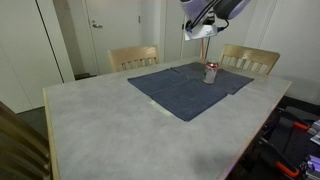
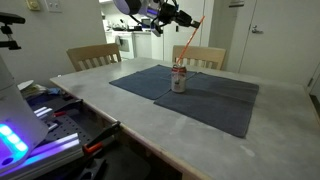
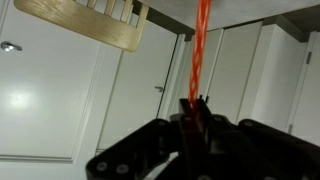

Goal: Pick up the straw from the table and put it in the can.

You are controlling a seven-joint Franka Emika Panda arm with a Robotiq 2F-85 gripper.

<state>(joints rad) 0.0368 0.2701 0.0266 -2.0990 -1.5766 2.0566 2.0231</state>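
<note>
My gripper hangs high above the table and is shut on the thin red straw. The straw slants down from the jaws toward the top of the small silvery can with red markings. I cannot tell whether its lower end is inside the can. The can stands upright on the dark blue cloth. In the wrist view the straw sticks out blurred from between the black fingers. The can is out of the wrist view.
The blue cloth covers the far part of the marbled table. Two wooden chairs stand at the far edge. Clamps sit on the black stand beside the table.
</note>
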